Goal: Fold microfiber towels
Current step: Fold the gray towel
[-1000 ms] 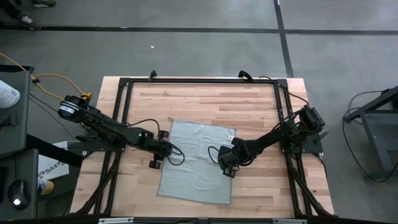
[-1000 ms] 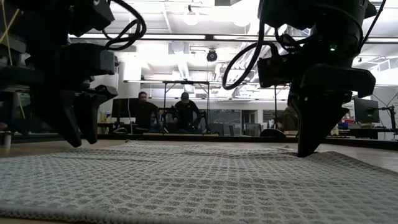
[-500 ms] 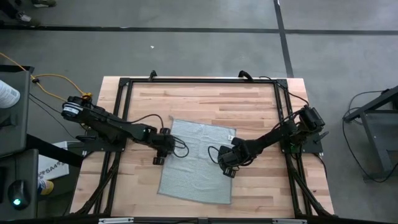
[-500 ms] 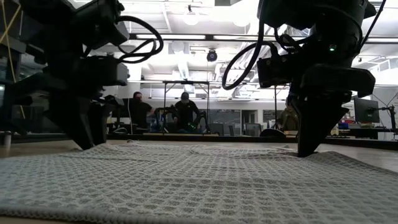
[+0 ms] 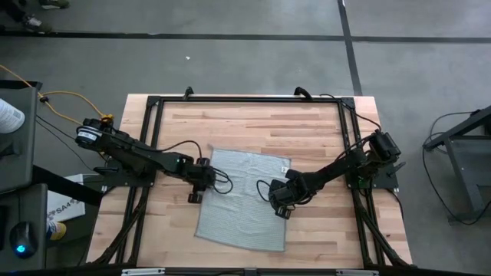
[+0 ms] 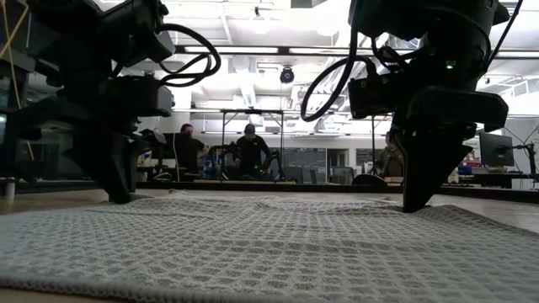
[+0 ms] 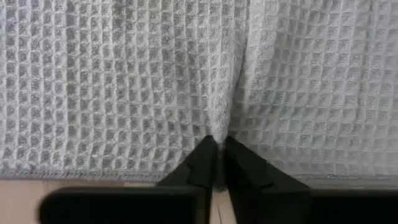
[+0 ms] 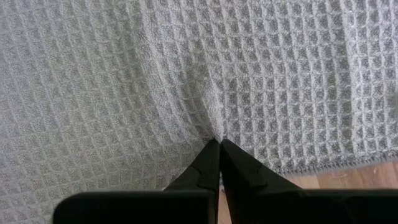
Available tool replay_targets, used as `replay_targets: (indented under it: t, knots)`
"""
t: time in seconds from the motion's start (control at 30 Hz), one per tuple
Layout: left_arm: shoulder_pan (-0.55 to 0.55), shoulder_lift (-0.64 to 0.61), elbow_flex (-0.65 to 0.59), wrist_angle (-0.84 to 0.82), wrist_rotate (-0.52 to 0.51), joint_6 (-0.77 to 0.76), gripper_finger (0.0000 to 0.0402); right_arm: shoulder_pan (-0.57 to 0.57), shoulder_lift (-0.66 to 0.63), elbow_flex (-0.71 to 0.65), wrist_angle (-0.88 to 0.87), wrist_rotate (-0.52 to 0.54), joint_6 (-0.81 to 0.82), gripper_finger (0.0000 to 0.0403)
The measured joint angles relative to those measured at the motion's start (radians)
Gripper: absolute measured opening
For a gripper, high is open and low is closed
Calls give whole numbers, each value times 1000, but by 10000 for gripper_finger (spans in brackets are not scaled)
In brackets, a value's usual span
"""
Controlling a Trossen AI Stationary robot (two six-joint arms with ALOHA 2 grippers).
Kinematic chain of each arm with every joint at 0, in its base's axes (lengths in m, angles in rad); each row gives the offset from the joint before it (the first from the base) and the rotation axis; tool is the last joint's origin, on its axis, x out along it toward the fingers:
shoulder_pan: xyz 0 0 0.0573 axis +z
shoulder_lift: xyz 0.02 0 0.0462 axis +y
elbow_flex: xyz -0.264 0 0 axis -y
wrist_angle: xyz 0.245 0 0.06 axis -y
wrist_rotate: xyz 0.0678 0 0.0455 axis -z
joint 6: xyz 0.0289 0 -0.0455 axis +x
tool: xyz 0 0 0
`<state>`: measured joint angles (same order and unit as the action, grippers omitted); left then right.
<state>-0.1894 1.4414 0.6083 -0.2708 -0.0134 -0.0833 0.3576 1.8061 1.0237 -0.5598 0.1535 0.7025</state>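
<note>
Low view, nearest the camera, shows the waffle-weave microfiber towel (image 6: 269,244) lying flat across the tabletop (image 6: 514,210), with both grippers planted at its far side edges. A second ago the left gripper (image 6: 118,189) hung just above the cloth's left edge with its fingers parted; since then it has come down, and in the last half second it has barely shifted. In the left wrist view its fingers (image 7: 205,158) are drawn close together with a small ridge of towel (image 7: 124,81) pinched between the tips, just inside the hem. The right gripper (image 6: 418,198) has not moved in that time; the right wrist view shows its fingers (image 8: 211,158) nearly touching, likewise nipping a fold of towel (image 8: 155,74) near the edge. Both sides now look gripped, so the lift that begins the fold seems ready to start.

From above, the towel (image 5: 244,201) sits in the middle of the tabletop (image 5: 245,123), slightly askew. The left gripper (image 5: 201,178) reaches in low from the left side and the right gripper (image 5: 281,201) from the right, both arms stretched nearly level and angled toward the cloth. Beyond the table, people sit at desks in the room.
</note>
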Motion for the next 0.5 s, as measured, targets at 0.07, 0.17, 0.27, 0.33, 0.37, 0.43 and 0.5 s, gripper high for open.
replay_targets:
  t: [0.07,0.17,0.27,0.33,0.37,0.43,0.5]
  knots:
    - [0,0,0,-5,5,-1,8,0,0,0,0,0,0,4]
    - [0,0,0,-9,6,-3,11,0,0,0,0,0,0,4]
    - [0,0,0,-11,7,-4,6,0,0,0,1,3,0,4]
    - [0,0,0,-12,7,-4,4,0,0,0,3,11,0,3]
    - [0,-2,1,-13,7,-3,5,0,0,0,8,21,0,3]
    - [0,-12,0,-25,8,-2,3,0,0,0,14,28,0,3]
    - [-1,-21,-1,-32,8,-1,3,0,0,0,15,28,0,3]
